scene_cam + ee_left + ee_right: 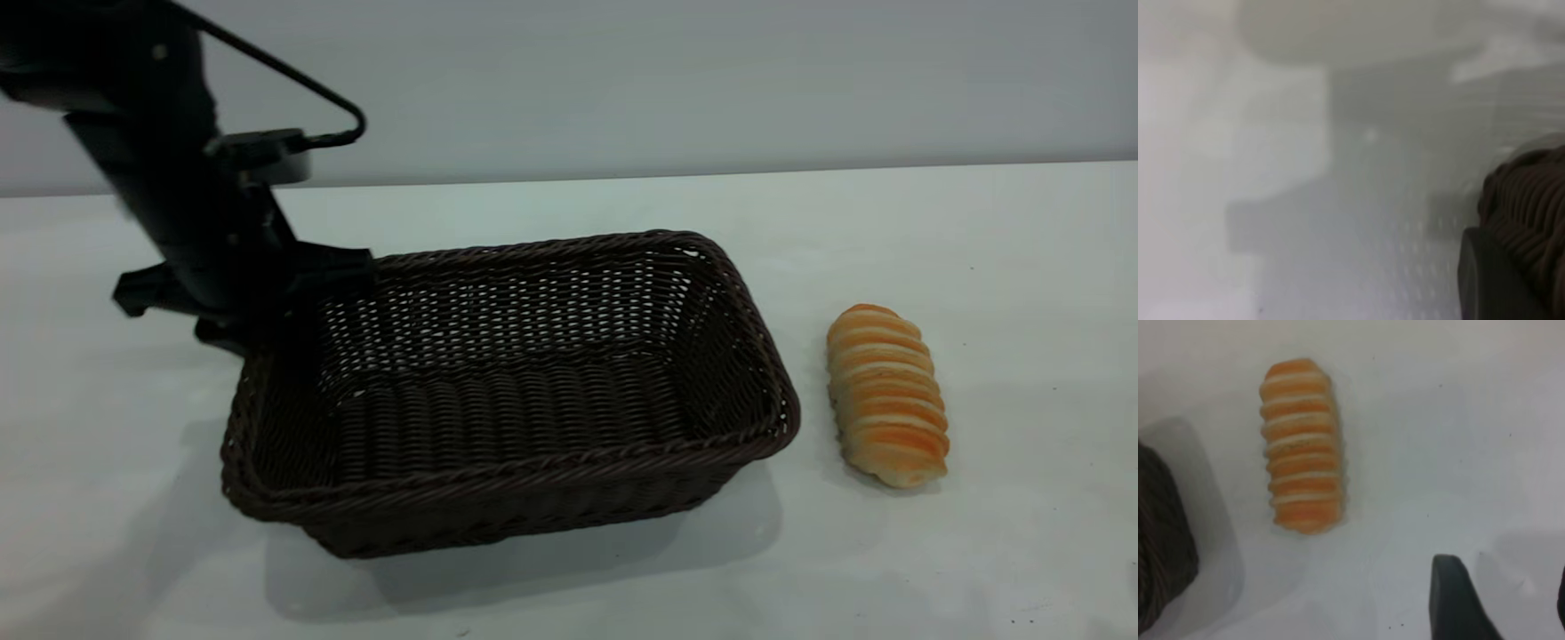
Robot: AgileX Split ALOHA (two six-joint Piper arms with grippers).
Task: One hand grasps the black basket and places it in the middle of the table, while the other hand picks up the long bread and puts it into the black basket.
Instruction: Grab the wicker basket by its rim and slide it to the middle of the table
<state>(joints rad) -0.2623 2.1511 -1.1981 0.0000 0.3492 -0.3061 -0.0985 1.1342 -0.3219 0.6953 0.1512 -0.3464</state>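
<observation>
Dark wicker basket (507,400), ridged bread (887,396) beside

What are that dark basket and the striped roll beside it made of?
The black basket looks like woven wicker or a plastic imitation: dark brown-black strands, openwork sides, braided rim, slight sheen. The long bread looks baked, matte golden-orange with cream ridges; real or a foam replica cannot be told.

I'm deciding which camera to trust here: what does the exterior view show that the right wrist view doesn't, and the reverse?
Only the exterior view shows the left gripper at the far-left rim of the black basket, and the basket's empty inside. Only the right wrist view shows the right gripper, open above the table. Both show the long bread lying beside the basket.
</observation>
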